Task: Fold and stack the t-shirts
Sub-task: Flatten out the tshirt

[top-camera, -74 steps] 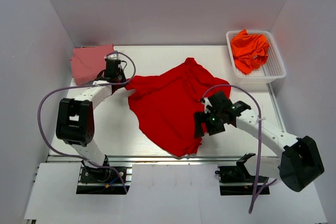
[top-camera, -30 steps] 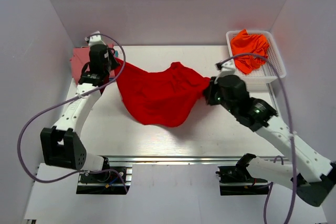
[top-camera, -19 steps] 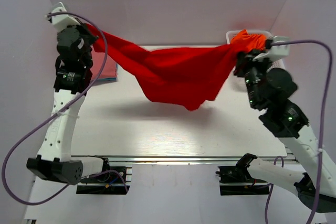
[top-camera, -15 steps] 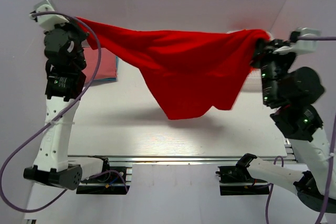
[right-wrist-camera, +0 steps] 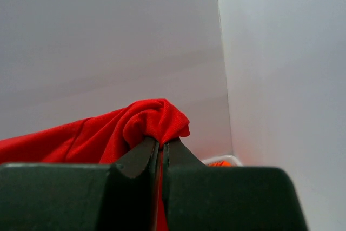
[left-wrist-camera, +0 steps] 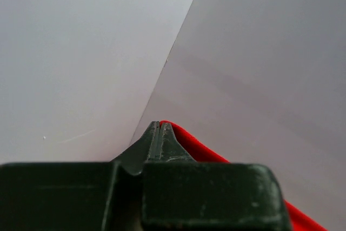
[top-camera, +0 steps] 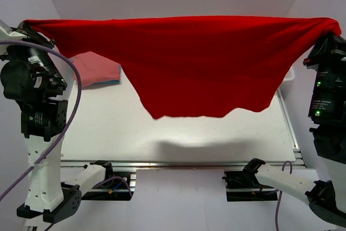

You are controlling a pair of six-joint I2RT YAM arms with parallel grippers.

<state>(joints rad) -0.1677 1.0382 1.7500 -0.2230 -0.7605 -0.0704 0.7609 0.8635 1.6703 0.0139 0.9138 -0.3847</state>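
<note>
From the top camera you see the red shirt (top-camera: 194,63) pulled out wide in the air, spanning nearly the whole frame. Its upper edge runs almost straight from the left gripper (top-camera: 26,25) to the right gripper (top-camera: 328,30). Both arms stand tall at the sides, and each holds one end of that edge. The cloth hangs down in a broad sheet, its lower hem loose and uneven, clear of the table (top-camera: 216,133), where its shadow falls. Behind it at far left the pink shirt (top-camera: 92,68) lies on the table, with a thin edge of a teal shirt (top-camera: 112,81) showing beneath it.

On the left wrist camera, your left gripper (left-wrist-camera: 158,126) has its jaws pressed together. The red shirt (left-wrist-camera: 189,142) comes out on the right of the tips and runs down toward the lower right corner, so the gripper is clenched on that cloth. Only pale walls lie beyond.

On the right wrist camera, your right gripper (right-wrist-camera: 161,143) is likewise clamped, with a bunched fold of the red shirt (right-wrist-camera: 108,131) swelling out just above the tips and trailing off to the left. Just right of the fingers, low down, a sliver of orange shirt (right-wrist-camera: 219,163) shows under the white rim of the basket (right-wrist-camera: 231,158).
</note>
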